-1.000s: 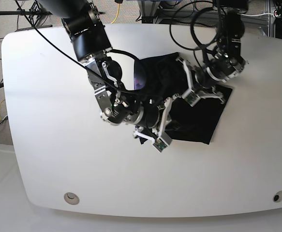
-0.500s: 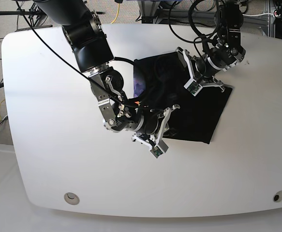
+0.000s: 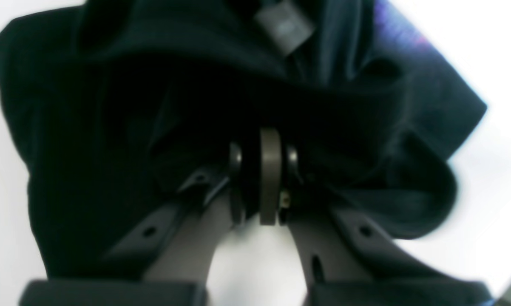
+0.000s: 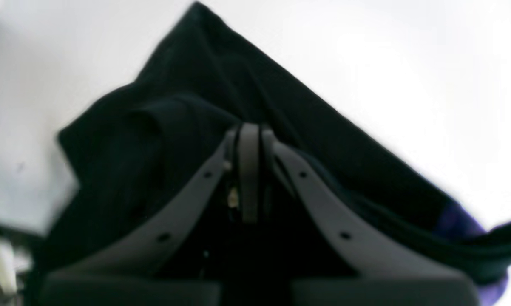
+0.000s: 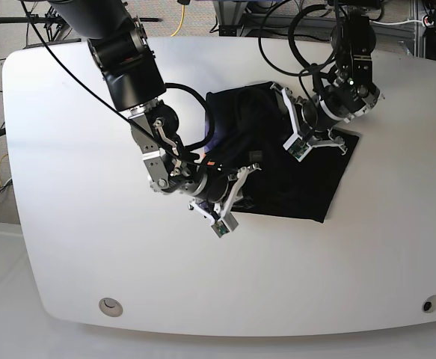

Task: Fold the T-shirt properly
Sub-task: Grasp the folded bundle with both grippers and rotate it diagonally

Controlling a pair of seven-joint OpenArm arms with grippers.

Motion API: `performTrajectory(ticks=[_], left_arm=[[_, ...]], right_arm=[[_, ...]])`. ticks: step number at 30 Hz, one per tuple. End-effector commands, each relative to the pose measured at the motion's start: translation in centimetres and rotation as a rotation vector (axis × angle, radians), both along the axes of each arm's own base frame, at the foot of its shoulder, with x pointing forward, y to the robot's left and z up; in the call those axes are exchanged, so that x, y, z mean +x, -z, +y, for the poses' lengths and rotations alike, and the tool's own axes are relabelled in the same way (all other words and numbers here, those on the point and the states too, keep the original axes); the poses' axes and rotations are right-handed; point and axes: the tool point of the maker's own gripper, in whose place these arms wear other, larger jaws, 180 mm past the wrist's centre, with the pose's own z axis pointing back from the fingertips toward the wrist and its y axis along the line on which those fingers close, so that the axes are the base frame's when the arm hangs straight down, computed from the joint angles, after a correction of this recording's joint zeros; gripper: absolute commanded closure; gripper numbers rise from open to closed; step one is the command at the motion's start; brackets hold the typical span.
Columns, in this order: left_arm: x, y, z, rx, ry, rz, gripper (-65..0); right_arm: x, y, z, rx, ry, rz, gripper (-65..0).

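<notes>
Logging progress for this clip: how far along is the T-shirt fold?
Partly done: the T-shirt is already a compact shape on the table. In hand: the left gripper and right gripper are pinching bunched cloth. Left: laying it flat and releasing.

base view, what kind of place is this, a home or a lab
Most likely a robotics lab or test cell. A bare white table carries only a black T-shirt, and loose cables and metal framing run behind its far edge.
</notes>
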Motion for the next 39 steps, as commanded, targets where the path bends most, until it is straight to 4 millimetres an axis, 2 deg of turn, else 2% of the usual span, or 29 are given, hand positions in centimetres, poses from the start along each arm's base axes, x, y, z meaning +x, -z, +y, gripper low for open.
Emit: performTrajectory(ticks=[1,4,6,14,16,22,24,26,32,34,36,39], left_arm=[[1.4,-1.1,-0.3,-0.031,0.003,-0.044,-6.4],[2.0,-1.0,-0.1,-0.026,0.001,-0.042,-6.4],[2.3,-0.3,0.3,-0.012,-0.007,-0.016,-4.3],[2.9,-0.4,1.1,-0.028,-0.019,-0.044,-2.0],[3.4,-0.8,3.0,-0.02,-0.053,-0.075,-2.5],[4.0,-1.4,5.3,-0.018,-0.099,-0.113,-2.1],[4.2,-1.7,5.9,-0.014,-0.11,-0.125,-2.0],[4.5,-3.0,6.7,-0.013,-0.133,-0.161,-2.0],[5.0,-3.9,7.8,0.015,-0.146,-0.177,-2.2],[5.4,-4.1,8.0,0.023,-0.145,-0.183,-2.4],[6.6,-4.4,8.2,0.025,-0.141,-0.193,-3.0],[7.2,-3.6,7.8,0.013,-0.133,-0.171,-3.0]], right_arm=[[0.6,-0.7,-0.5,0.019,0.012,-0.023,0.0],[0.4,-0.1,-1.2,0.011,0.02,-0.016,0.0],[-0.4,0.9,-2.8,-0.009,0.031,-0.009,0.0],[-1.2,2.7,-5.7,-0.03,0.083,-0.008,0.0],[-1.0,3.5,-8.5,-0.079,0.127,-0.026,0.0],[-1.4,4.3,-11.0,-0.145,0.169,-0.041,-0.1],[-1.5,4.4,-11.4,-0.158,0.174,-0.043,-0.1],[-0.7,3.9,-11.2,-0.157,0.179,-0.04,0.0],[-0.1,2.9,-10.1,-0.155,0.172,-0.036,0.0],[-0.4,3.0,-9.7,-0.164,0.16,-0.028,0.0],[-1.3,2.9,-9.3,-0.185,0.148,-0.042,-0.4],[-2.0,2.9,-9.3,-0.199,0.14,-0.047,-0.4]])
